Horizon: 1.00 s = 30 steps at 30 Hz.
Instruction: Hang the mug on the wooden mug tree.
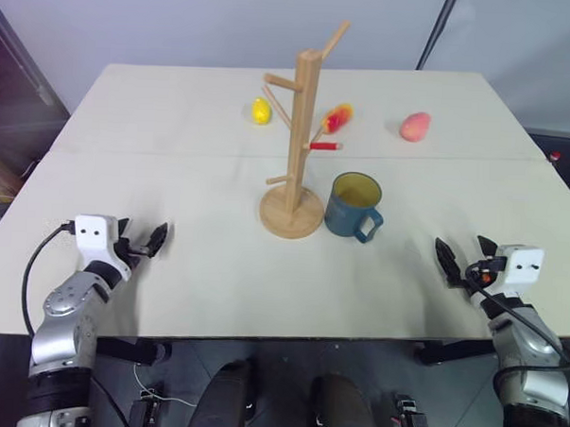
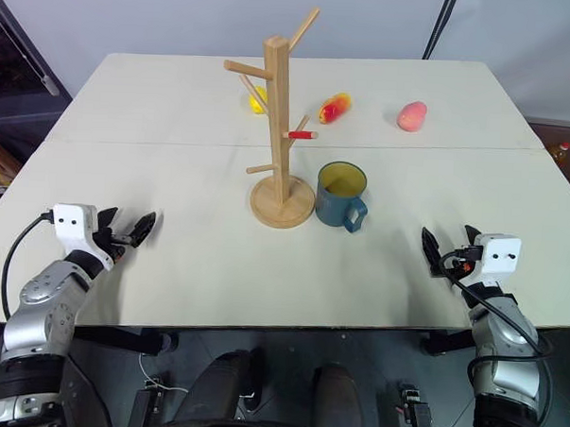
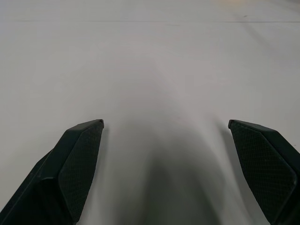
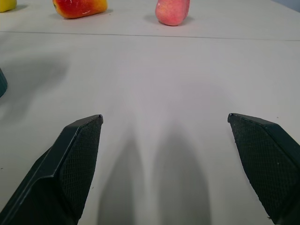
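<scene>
- The mug (image 1: 352,205), dark teal-blue with a yellow inside, stands upright on the pale table (image 1: 188,266) just right of centre frame, its loop handle turned toward the lower right.
- The wooden mug tree (image 1: 299,148) rises just beside the mug on its left; their bases sit close together, and whether they touch cannot be told. Its angled pegs carry nothing.
- The left gripper (image 1: 142,240) hovers low over the table at the lower left of the frame, well apart from the mug, its two black fingers spread wide and holding nothing; its wrist view shows bare tabletop between the finger pads (image 3: 77,164).
- The right gripper (image 1: 464,256) sits at the lower right of the frame, likewise spread wide and empty, with bare table between its pads (image 4: 75,164).
- Across the far half of the table lie three fruit-like pieces: a yellow one (image 1: 261,110) behind the tree at upper centre, a red-and-yellow one (image 1: 337,117) to its right, and a pink-red one (image 1: 415,126) farther right.
- A seam (image 1: 155,152) runs across the table between the fruit and the mug.
</scene>
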Available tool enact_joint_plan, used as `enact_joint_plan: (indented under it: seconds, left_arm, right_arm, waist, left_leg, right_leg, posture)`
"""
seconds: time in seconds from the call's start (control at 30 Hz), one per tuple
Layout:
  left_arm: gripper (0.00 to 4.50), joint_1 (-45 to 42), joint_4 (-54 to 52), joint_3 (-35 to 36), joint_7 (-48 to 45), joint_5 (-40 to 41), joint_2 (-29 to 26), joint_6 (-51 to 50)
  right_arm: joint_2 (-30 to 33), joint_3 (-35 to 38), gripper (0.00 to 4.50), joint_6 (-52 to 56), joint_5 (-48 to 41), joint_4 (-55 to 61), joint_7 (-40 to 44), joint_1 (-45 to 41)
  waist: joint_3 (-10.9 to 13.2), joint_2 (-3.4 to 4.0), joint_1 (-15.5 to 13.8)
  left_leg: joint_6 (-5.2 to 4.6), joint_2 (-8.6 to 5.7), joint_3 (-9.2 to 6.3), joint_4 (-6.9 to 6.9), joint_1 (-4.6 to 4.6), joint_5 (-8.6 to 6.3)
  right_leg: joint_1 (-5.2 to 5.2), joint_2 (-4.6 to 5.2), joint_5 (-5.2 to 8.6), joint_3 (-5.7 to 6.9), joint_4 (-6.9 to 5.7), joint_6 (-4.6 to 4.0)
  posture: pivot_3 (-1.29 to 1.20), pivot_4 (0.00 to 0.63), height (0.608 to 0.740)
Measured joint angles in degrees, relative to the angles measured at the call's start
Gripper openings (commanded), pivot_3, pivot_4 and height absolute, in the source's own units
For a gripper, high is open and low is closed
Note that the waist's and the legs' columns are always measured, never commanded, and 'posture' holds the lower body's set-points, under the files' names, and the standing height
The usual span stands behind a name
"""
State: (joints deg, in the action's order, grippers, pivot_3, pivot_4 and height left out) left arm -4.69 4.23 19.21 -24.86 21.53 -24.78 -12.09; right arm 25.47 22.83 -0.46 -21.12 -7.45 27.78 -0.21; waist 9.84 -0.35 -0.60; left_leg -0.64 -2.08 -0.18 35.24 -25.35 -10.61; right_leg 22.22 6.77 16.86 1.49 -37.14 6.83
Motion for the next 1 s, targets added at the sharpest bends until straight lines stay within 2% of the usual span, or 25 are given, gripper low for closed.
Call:
enact_joint_plan:
  seconds: [0.23,0.47,0.57,0.73,0.87,1.0]
  left_arm:
    - [4.5,0.0,-0.06,-0.03,0.19,0.06,0.39,-0.02]
    - [4.5,1.13,-3.49,-2.61,-4.6,1.02,1.35,1.29]
    - [4.5,2.27,-7.25,-4.71,-9.4,2.07,0.99,2.41]
    - [4.5,4.04,-11.85,-10.99,-18.47,2.93,-0.7,2.52]
    - [4.5,3.67,-15.28,-15.77,-23.53,3.0,-1.72,2.21]
    - [4.5,1.52,-18.1,-19.32,-26.07,3.37,-1.76,0.98]
  right_arm:
    - [0.01,0.0,4.43,0.59,-0.03,2.55,0.16,0.81]
    - [-0.35,-0.56,4.43,3.9,-2.65,15.46,0.89,6.88]
    - [-2.24,-3.53,4.43,4.94,-3.12,23.2,1.57,11.91]
    - [-8.21,-13.45,4.43,4.65,1.46,30.53,-1.09,17.58]
    - [-11.77,-19.76,4.43,2.58,7.92,30.97,-4.78,17.76]
    - [-13.47,-21.03,4.43,1.57,11.75,27.98,-8.2,13.83]
  waist:
    - [0.0,0.01,-0.01]
    - [0.0,0.0,-0.08]
    - [-0.03,0.0,-0.07]
    - [-0.06,0.08,0.34]
    - [-0.07,0.1,0.32]
    - [-0.06,0.09,0.28]
  left_leg:
    - [0.0,0.0,0.0,0.0,0.0,0.0]
    - [0.01,0.0,0.0,-0.02,-0.02,-0.02]
    - [0.03,0.02,-0.01,-0.09,-0.01,-0.04]
    - [0.16,0.03,-0.01,-0.1,-0.01,-0.12]
    - [0.17,0.03,-0.01,-0.11,-0.01,-0.13]
    - [0.16,0.02,-0.01,-0.11,-0.02,-0.13]
  right_leg:
    - [0.0,0.0,0.03,0.0,0.0,-0.05]
    - [0.0,0.03,0.07,-0.02,0.06,-0.14]
    - [0.0,0.04,0.09,-0.03,0.12,-0.17]
    - [0.16,0.05,0.17,-0.07,0.19,-0.33]
    - [0.23,0.06,0.19,-0.07,0.28,-0.35]
    - [0.22,0.03,0.18,-0.06,0.3,-0.35]
  posture:
    - [0.0,0.15,0.74]
    - [0.0,0.15,0.74]
    - [0.0,0.15,0.74]
    - [0.0,0.15,0.74]
    - [0.0,0.15,0.74]
    - [0.0,0.15,0.74]
